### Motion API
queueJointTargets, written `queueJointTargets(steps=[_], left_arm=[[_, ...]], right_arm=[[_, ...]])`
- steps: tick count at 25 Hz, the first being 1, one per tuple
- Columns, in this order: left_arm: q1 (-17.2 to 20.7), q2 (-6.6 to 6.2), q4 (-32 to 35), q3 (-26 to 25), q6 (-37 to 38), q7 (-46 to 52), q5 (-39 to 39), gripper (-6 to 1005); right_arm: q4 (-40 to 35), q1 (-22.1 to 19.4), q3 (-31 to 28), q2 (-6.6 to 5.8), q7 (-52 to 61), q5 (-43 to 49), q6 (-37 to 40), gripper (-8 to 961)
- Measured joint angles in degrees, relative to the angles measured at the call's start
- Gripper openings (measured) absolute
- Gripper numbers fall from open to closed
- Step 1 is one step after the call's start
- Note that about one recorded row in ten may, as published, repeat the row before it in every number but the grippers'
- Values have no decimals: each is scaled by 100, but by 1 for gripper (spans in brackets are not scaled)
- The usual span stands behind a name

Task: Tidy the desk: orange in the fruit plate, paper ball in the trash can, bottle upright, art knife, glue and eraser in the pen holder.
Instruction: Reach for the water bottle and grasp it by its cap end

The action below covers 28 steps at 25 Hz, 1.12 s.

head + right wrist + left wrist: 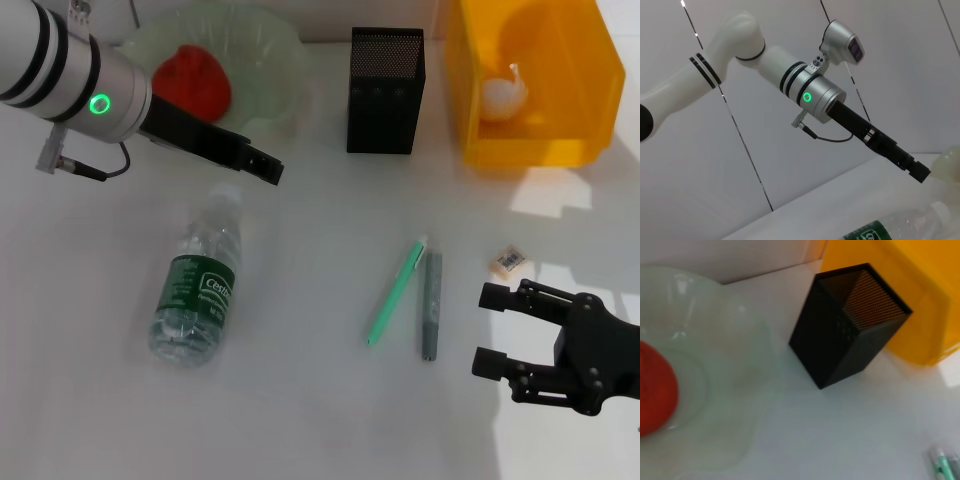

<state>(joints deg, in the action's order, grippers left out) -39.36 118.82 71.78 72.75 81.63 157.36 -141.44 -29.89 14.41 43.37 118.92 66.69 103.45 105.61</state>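
Looking down from the head view, I see my right gripper (492, 328) spread wide and empty, the eraser (510, 260) just beyond it; my left gripper (262, 166), jaw state unreadable, hangs above the lying bottle (198, 290). Left wrist view: orange (655, 388) sits in the fruit plate (747, 380), pen holder (850, 325) beside. Right wrist view: left arm over the bottle.

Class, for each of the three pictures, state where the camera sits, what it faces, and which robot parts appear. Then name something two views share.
Head: above the desk, looking down; left hand over the bottle, open right hand near the eraser.
Left wrist: faces plate, orange, pen holder; no robot parts.
Right wrist: faces the left arm.
Shared: the holder, in the head and left wrist views.
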Motion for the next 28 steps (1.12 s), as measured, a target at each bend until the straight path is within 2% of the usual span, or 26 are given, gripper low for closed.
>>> queueJointTargets(steps=[6,12,13,17,18,28], left_arm=[[-53,11,-197,240,-359,563,-864,829],[-192,20,-545,248,-448,618,-888,830],[-319,27,-848,259,-537,625,-891,830],[-460,31,-1196,310,-704,626,-904,830],[-578,31,-1527,365,-1008,635,-991,830],[-630,28,-1890,460,-1440,664,-1043,830]], right_arm=[[56,13,-3,8,-17,62,-94,826],[123,36,-4,8,-17,106,-202,827],[141,48,-4,8,-17,124,-213,827],[219,75,-4,9,-17,141,-217,826],[224,77,-4,8,-17,141,-217,826],[258,101,-3,8,-16,141,-217,827]])
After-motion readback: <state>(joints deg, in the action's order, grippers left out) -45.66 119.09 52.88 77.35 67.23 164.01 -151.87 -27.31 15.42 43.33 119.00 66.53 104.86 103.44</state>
